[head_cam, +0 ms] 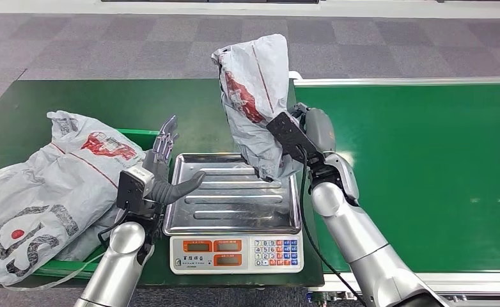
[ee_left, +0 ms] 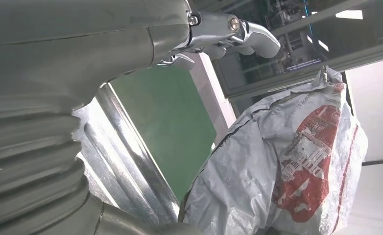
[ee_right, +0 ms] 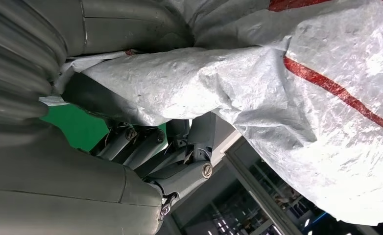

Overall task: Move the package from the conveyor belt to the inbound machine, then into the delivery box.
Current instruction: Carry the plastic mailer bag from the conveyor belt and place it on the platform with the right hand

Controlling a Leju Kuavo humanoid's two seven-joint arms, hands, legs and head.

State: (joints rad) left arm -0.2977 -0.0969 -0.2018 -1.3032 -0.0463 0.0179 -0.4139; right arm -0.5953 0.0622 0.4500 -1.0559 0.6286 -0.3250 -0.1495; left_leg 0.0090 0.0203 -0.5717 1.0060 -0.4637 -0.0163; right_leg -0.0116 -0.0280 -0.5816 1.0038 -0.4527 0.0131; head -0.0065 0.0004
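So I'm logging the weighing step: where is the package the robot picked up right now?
In the head view the package hangs upright in the right hand, its bottom at the scale tray's far right corner, beside the conveyor belt.

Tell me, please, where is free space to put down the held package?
The scale tray is bare between the left hand and the package held by the right hand. The conveyor belt is bare. The green bin is crowded with packages.

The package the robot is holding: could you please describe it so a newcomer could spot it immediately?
Find the steel scale tray at the centre. Over its far right corner, the right hand grips a grey package with red print. Unlike the similar bags lying in the green bin at left, it stands upright, lifted.
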